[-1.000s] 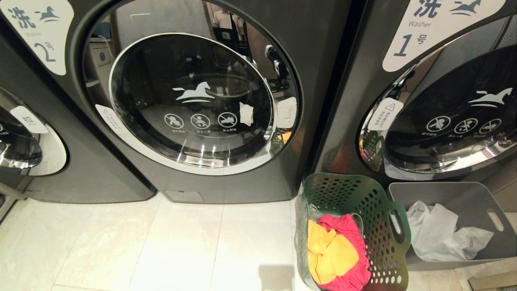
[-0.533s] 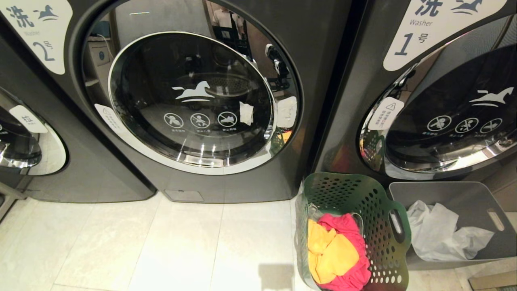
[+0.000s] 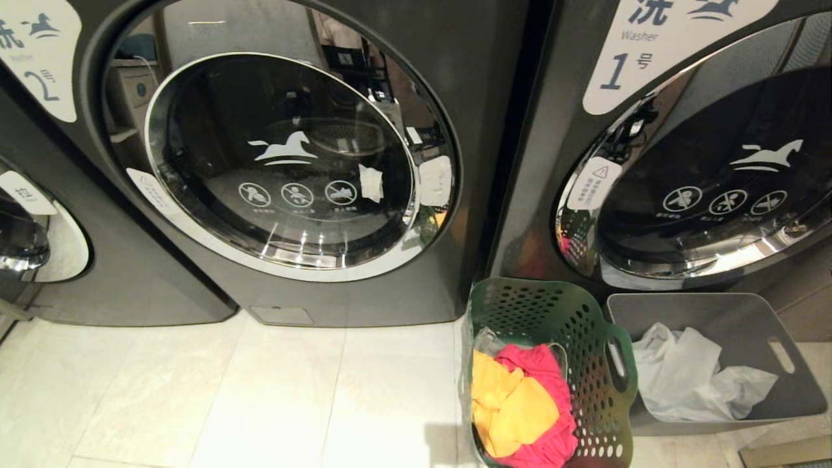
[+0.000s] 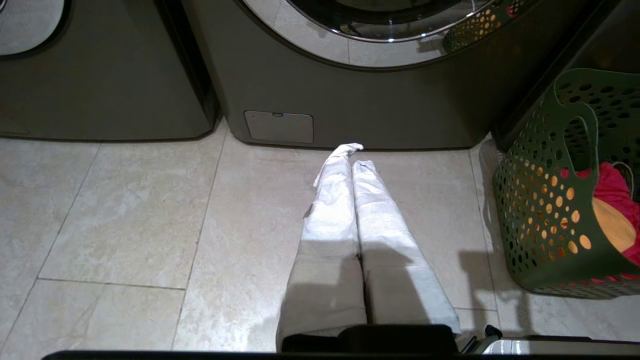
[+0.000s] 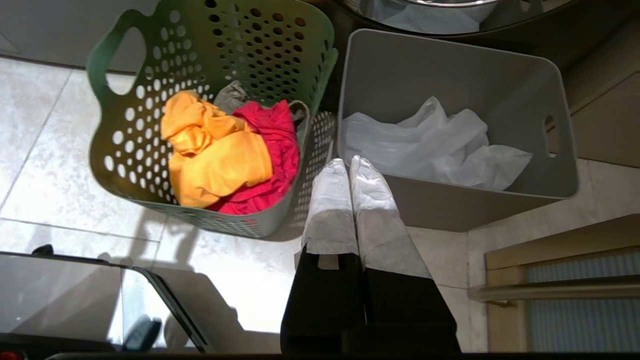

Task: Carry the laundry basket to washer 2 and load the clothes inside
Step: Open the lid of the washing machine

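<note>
Both grippers closed, empty: left gripper (image 4: 350, 155), right gripper (image 5: 348, 165). Grey bin (image 3: 682, 312) touching green basket (image 3: 585, 325); wrong container might be grabbed.

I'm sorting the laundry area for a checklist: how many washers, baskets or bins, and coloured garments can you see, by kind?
Washer fronts: 3 (washer 2, washer 1, a third at the left edge)
Containers: 2 (green laundry basket, grey bin)
Coloured garments in the basket: 2 (yellow, red)
Total: 7
</note>
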`<state>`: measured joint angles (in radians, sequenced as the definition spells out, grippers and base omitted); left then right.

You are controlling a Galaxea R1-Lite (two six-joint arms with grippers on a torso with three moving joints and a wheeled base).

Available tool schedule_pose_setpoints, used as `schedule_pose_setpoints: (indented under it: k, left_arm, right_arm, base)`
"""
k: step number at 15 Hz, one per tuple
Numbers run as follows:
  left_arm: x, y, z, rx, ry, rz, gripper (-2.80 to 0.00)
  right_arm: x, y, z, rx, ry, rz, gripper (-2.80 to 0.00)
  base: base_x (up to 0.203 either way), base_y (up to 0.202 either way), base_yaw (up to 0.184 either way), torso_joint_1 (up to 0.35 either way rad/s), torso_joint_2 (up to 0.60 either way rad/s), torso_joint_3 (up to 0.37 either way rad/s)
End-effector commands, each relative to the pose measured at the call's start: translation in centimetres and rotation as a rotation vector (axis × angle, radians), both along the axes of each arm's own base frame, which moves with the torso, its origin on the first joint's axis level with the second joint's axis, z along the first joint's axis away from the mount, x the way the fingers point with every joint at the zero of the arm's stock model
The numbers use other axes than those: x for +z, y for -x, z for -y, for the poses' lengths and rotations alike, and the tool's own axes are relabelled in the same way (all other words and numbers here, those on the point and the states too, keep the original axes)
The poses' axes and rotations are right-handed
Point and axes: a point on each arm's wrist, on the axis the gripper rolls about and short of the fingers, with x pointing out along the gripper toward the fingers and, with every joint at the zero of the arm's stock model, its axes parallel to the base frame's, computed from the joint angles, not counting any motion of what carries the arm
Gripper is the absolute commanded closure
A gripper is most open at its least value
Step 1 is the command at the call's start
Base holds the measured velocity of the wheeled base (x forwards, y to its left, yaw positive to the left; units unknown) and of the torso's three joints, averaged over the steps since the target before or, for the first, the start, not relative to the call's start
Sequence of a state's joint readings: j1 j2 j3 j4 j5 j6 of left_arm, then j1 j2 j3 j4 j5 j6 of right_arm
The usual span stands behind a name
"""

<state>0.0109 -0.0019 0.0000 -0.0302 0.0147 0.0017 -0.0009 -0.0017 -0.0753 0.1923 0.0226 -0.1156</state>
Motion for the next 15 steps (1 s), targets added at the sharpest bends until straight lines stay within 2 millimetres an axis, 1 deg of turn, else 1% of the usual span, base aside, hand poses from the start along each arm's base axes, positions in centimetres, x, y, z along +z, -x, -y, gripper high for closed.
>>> schedule_pose_setpoints:
  k: [1,13,15]
  left_arm:
    - [-0.33,-0.11,0.00,0.001,0.000,-0.014,0.00]
    - [-0.33,-0.11,-0.01,0.001,0.002,-0.014,0.00]
    - [-0.33,-0.11,-0.01,0.002,0.003,-0.014,0.00]
  right_arm:
    - [-0.01,-0.01,0.00,0.000,0.002,-0.003,0.00]
    - [-0.01,0.00,0.00,0.000,0.002,-0.001,0.00]
    - [0.01,-0.01,-0.01,0.003,-0.001,-0.001,0.00]
  base:
    - [0.000,-0.197,0.002,0.001,0.00,0.002]
    - [0.000,-0.196,0.001,0.002,0.00,0.003]
    - [0.000,-0.154,-0.004,0.003,0.00,0.001]
